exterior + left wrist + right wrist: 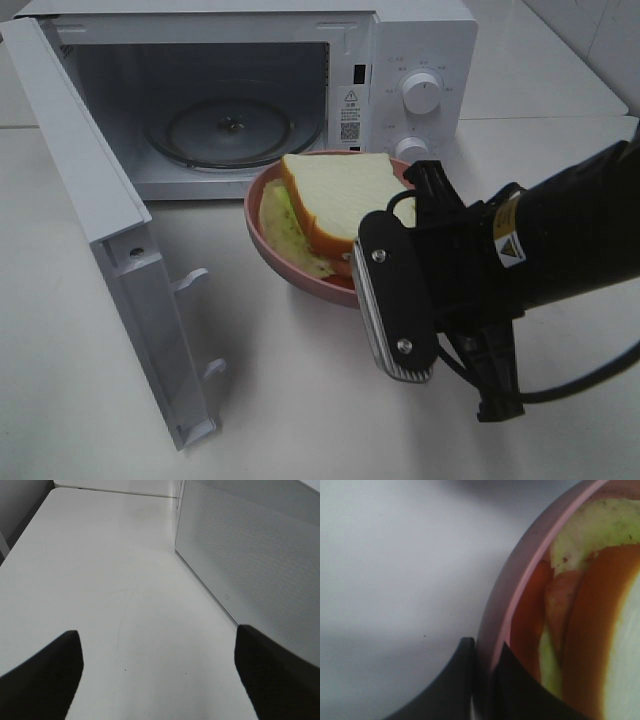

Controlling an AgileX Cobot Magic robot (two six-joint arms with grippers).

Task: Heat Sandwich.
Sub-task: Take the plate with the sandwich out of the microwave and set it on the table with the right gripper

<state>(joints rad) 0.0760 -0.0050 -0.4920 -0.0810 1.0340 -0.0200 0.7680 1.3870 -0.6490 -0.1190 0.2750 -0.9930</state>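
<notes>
The sandwich (345,195), white bread with an orange-brown crust and pale green filling, lies on a round pink plate (275,250). The plate is tilted and held just above the table in front of the open microwave (420,60). My right gripper (415,200) comes in from the right and is shut on the plate's near rim. In the right wrist view its gripper (487,650) pinches the pink rim (520,565), with the sandwich (590,630) just inside. My left gripper (157,632) stands open over bare table, with nothing between its fingers (50,670).
The microwave door (90,190) swings out to the left and reaches toward the table's front. The glass turntable (230,125) inside carries nothing. The door's dotted outer face (250,555) stands close beside my left gripper.
</notes>
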